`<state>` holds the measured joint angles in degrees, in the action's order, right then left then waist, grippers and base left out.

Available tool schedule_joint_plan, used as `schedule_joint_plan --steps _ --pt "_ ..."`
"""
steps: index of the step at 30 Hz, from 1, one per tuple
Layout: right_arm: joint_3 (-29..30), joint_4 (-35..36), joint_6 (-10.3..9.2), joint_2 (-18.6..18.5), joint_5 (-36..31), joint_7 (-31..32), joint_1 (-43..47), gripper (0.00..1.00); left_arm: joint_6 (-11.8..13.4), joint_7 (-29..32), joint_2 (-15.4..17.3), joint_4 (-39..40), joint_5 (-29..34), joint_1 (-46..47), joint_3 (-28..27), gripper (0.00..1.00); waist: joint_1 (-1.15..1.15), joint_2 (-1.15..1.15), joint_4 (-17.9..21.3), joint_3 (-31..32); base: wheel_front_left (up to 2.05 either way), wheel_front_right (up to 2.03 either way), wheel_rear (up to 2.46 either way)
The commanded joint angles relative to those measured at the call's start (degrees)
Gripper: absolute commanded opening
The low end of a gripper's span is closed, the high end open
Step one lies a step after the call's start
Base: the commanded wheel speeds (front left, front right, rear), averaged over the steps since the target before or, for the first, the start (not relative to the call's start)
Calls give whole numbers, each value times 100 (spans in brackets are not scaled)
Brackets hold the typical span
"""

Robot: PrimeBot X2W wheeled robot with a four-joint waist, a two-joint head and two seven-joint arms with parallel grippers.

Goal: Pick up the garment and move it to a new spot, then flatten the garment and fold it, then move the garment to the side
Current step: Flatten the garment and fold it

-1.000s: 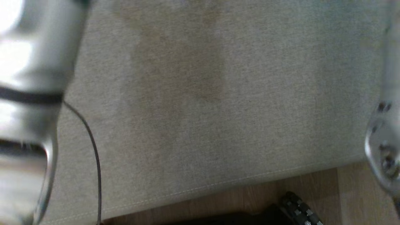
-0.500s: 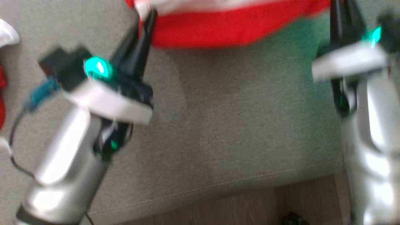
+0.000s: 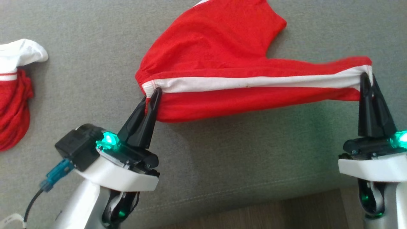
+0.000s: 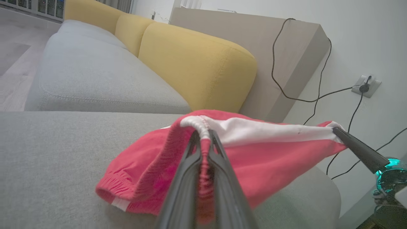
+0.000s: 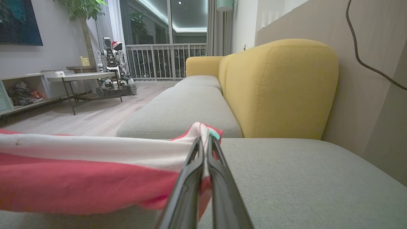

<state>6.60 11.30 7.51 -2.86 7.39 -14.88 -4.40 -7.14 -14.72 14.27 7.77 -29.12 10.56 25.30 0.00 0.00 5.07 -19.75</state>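
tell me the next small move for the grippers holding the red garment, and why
Probably lower both together, holding the tension. The left gripper and right gripper are each shut on an end of the red garment, its white stripe taut between them above the sofa cushion, the rest rumpled.

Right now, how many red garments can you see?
2. Red shorts, pinched between left gripper and right gripper; a bunched red-and-white garment at the head view's left edge, partly cut off; others may lie outside.
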Motion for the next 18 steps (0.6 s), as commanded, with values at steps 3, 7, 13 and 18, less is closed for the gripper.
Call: schedule_joint_plan --steps 3,7,13,18 --pt "-59 137 -2 -3 -84 -11 -249 0 -35 -28 -51 149 -112 203 -242 0 0 0 -92 -51 0 0 0" --pt "-15 -380 -2 -2 -314 147 -872 0 -35 -28 -278 -208 -348 585 -137 0 0 0 -254 -156 0 0 0" --pt "77 -1440 -2 -2 -852 691 -2289 0 -35 -28 -723 -1203 -534 1309 -40 0 0 0 -515 -424 0 0 0" --pt "118 -2405 -2 -5 -1251 917 -3450 0 -35 -28 -1029 -1792 -1056 1782 -118 0 0 0 -717 -682 0 0 0"
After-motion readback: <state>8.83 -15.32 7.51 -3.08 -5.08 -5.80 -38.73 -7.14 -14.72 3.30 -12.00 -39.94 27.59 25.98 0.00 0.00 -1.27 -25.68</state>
